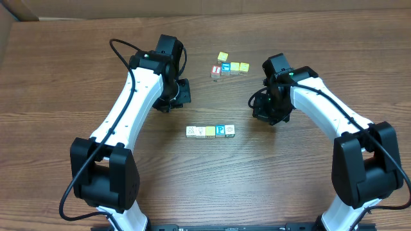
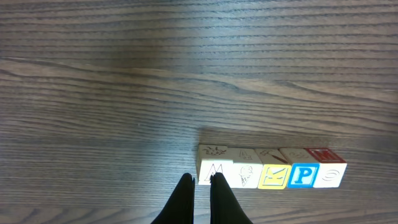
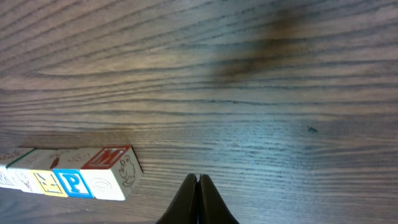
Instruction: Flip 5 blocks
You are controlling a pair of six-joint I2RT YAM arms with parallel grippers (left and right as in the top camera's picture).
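The five blocks (image 1: 210, 131) sit touching in one straight row near the middle of the table (image 1: 64, 83), with the row's long axis parallel to the near edge. The left gripper (image 2: 200, 180), fingers pressed together and empty, hovers just beside the M block (image 2: 215, 172) at the row's left end. The right gripper (image 3: 198, 179), likewise closed on nothing, stands farther from the cream end block (image 3: 102, 185). The left arm looks better placed to begin.
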